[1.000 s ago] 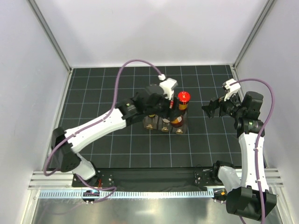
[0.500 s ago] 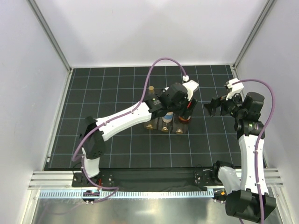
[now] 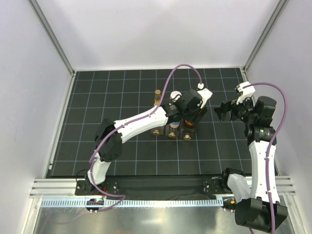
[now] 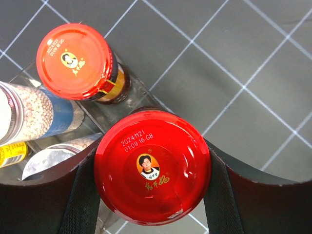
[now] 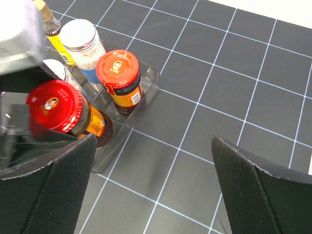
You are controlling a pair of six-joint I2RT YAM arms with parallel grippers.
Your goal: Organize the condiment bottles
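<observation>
Left gripper [image 4: 152, 192] clamping red-capped jar [image 4: 152, 165]; right gripper [image 5: 156, 185] spread wide

Light: bright, even, overhead; white walls [image 3: 156, 34] glow.
Shadows: soft and faint on the black mat [image 3: 97, 97].
Glare: mild sheen atop the nearer red-capped jar [image 4: 152, 168].
Blur: left arm [image 5: 17, 24] smeared in the right wrist view.
Focus: lid's date print crisp.
</observation>
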